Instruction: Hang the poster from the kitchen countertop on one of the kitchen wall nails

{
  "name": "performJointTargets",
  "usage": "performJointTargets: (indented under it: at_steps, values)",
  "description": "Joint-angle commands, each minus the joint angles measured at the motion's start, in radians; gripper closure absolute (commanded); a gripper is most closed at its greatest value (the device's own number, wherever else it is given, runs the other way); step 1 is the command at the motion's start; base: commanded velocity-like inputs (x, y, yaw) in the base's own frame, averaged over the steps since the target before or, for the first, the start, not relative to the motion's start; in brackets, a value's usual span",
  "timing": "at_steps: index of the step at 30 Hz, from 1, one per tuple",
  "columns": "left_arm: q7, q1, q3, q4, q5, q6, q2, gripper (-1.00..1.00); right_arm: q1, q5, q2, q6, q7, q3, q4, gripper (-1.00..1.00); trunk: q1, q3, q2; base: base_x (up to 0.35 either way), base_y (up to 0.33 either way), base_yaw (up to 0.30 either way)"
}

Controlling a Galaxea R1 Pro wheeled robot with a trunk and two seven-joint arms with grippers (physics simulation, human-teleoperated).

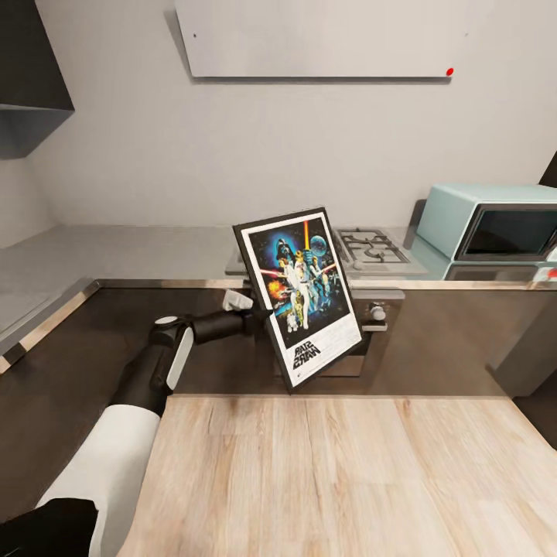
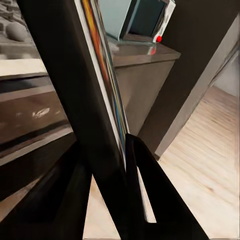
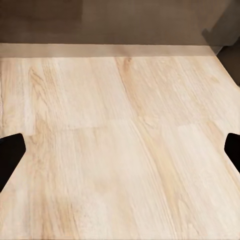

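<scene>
The poster, a black-framed Star Wars print with a white border, hangs tilted in front of the grey kitchen countertop, clear of its surface. My left gripper is shut on the poster's left edge, arm reaching in from the lower left. In the left wrist view the poster runs edge-on between the two dark fingers. A tiny dark dot, seemingly a wall nail, sits on a pale panel high on the wall. My right gripper is open over bare wooden floor, fingertips spread wide.
A steel gas hob sits behind the poster, with an oven front and knob below. A teal microwave stands at the right end. A dark wall cabinet hangs upper left. Light wood floor lies before the cabinets.
</scene>
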Motion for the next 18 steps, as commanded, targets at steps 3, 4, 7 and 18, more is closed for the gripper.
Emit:
performJointTargets:
  at_steps: [3, 4, 7, 18]
  values:
    - [0.013, 0.016, 0.008, -0.008, 0.005, 0.028, -0.014, 1.0, -0.017, 0.008, -0.001, 0.014, -0.021, 0.016, -0.001, -1.0, 0.0, -0.001, 0.0, 0.0, 0.0, 0.0]
    - [0.018, 0.022, 0.008, -0.008, 0.005, 0.028, -0.014, 1.0, -0.022, 0.008, -0.001, 0.014, -0.026, 0.021, -0.001, -1.0, 0.0, -0.001, 0.0, 0.0, 0.0, 0.0]
    - [0.031, 0.039, 0.008, -0.008, 0.005, 0.028, -0.014, 1.0, -0.023, 0.008, -0.001, 0.014, -0.043, 0.038, -0.001, -1.0, 0.0, -0.001, 0.0, 0.0, 0.0, 0.0]
    - [0.037, 0.101, 0.008, -0.008, 0.005, 0.028, -0.014, 1.0, -0.023, 0.008, -0.001, 0.014, -0.062, 0.067, -0.001, -1.0, 0.0, -0.001, 0.0, 0.0, 0.0, 0.0]
